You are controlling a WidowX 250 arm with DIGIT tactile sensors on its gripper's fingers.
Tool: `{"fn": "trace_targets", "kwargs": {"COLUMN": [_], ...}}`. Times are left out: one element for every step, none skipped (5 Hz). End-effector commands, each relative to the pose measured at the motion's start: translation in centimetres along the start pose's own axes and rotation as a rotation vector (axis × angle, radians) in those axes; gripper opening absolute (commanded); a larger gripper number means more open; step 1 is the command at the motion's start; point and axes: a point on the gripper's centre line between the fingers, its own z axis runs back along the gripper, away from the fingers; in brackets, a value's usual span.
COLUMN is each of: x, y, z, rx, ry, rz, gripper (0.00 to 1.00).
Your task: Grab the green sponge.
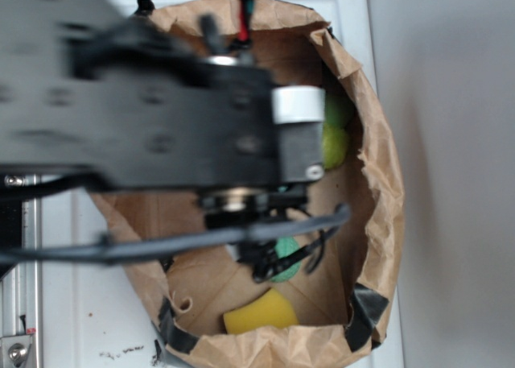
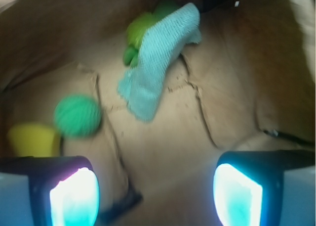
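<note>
1. The green sponge (image 2: 77, 115), a round ribbed thing, lies on the brown paper floor inside the paper bag (image 1: 378, 191), toward the left in the wrist view.
2. In the exterior view the green sponge (image 1: 287, 259) shows only in part, below the arm's dark body and behind black cables.
3. The yellow sponge (image 2: 32, 139) sits just beside the green one, to its left in the wrist view; in the exterior view the yellow sponge (image 1: 259, 312) lies near the bag's lower rim.
4. A pale blue cloth (image 2: 158, 58) stretches diagonally across the bag's floor in the wrist view, its upper end draped over a lime-green object (image 2: 138, 30) at the far side.
5. That lime-green object (image 1: 334, 142) shows in the exterior view against the bag's right wall, partly hidden by the arm.
6. The pincer (image 2: 155, 189) is spread wide, with one glowing finger at the lower left and the other at the lower right of the wrist view, and bare paper between them.
7. It holds nothing; the green sponge lies apart from the left finger, above it in the wrist view.
8. The bag stands on a white bench (image 1: 64, 303).
</note>
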Motion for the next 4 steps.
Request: {"fn": "trace_targets", "kwargs": {"x": [-1.8,-2.2,-3.8,-5.0], "y": [-1.7,-3.2,-5.9,-8.2], "z": [-2.4,-3.1,-2.9,-3.2], "rx": [-0.083,-0.157,-0.207,-0.218], "ry": [0.185,0.205,0.186,0.167], "rz": [-0.035,-0.024,-0.096,-0.133], "gripper": [1.00,1.00,1.00,1.00]}}
